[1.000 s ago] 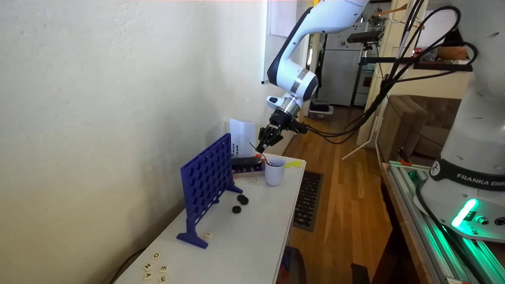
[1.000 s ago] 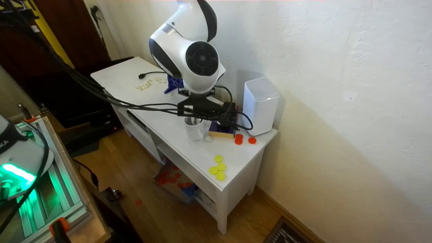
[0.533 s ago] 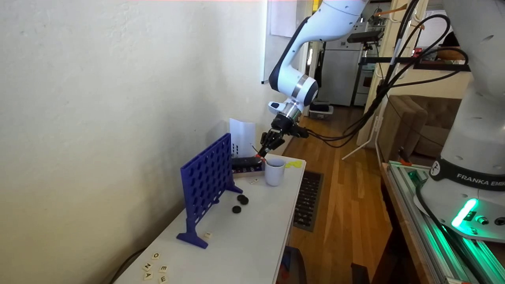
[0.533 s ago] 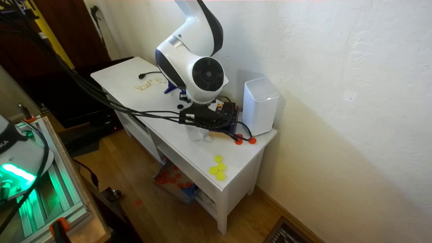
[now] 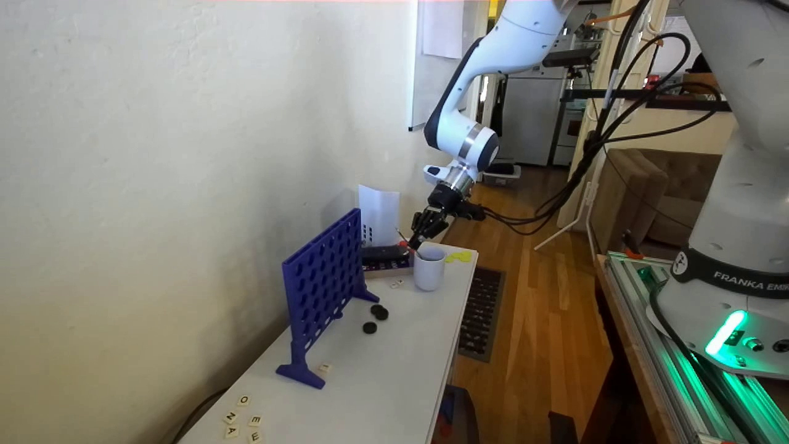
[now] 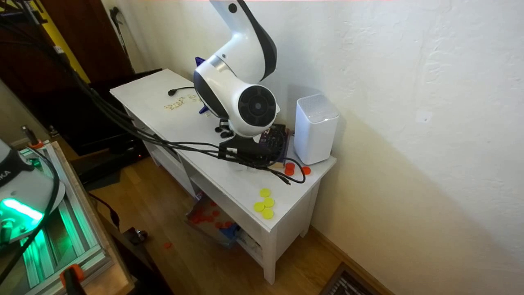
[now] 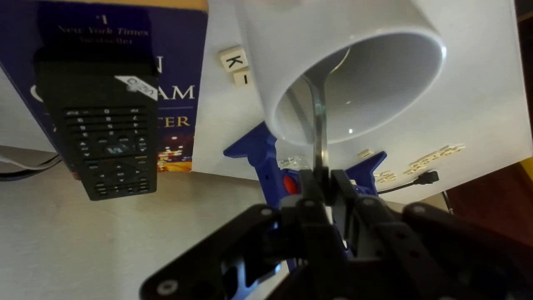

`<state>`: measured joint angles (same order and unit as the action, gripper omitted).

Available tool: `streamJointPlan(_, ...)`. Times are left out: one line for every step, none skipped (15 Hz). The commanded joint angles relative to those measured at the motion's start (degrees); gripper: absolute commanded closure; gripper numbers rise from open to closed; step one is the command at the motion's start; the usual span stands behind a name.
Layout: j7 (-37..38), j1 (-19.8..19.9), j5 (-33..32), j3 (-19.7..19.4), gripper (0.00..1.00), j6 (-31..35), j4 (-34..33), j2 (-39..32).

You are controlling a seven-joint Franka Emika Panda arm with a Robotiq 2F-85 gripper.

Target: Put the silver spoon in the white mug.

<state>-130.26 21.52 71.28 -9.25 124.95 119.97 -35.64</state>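
The spoon (image 7: 320, 125) is in the mug (image 7: 366, 79), but not let go yet
The gripper (image 7: 326, 185) pinches the spoon's handle, and the round end is inside the mug (its tip is hidden). This looks like the putting-in step, almost done. Next, it should lower the spoon a bit, let it go gently and back away

The spoon (image 7: 320, 121) is held in the jaws, its bowl inside the mug (image 7: 300, 41). In the wrist view, left of the mug, a remote (image 7: 110, 131) is carried by a book (image 7: 183, 68).
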Motion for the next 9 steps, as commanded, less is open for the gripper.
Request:
streamJointPlan(-0.7, 0.6, 1.1, -0.3, 0.97, -2.6, -2.5, -3.0)
streamJointPlan(-0.6, 0.6, 1.1, -0.3, 0.97, -2.7, -2.9, -3.5)
streamJointPlan(-0.6, 0.6, 1.1, -0.3, 0.97, -3.1, -3.2, -3.9)
streamJointPlan(-0.6, 0.6, 1.1, -0.3, 0.97, -3.5, -3.5, -4.1)
streamJointPlan(-0.5, 0.6, 1.1, -0.3, 0.97, -3.6, -3.8, -4.3)
streamJointPlan(-0.4, 0.4, 1.0, -0.4, 0.97, -3.6, -3.8, -4.3)
streamJointPlan(-0.3, 0.3, 1.0, -0.5, 0.97, -3.4, -3.9, -4.2)
streamJointPlan(-0.3, 0.1, 0.9, -0.5, 0.61, -3.2, -3.7, -4.0)
streamJointPlan(-0.5, 0.1, 0.9, -0.5, 0.60, -3.0, -3.5, -3.8)
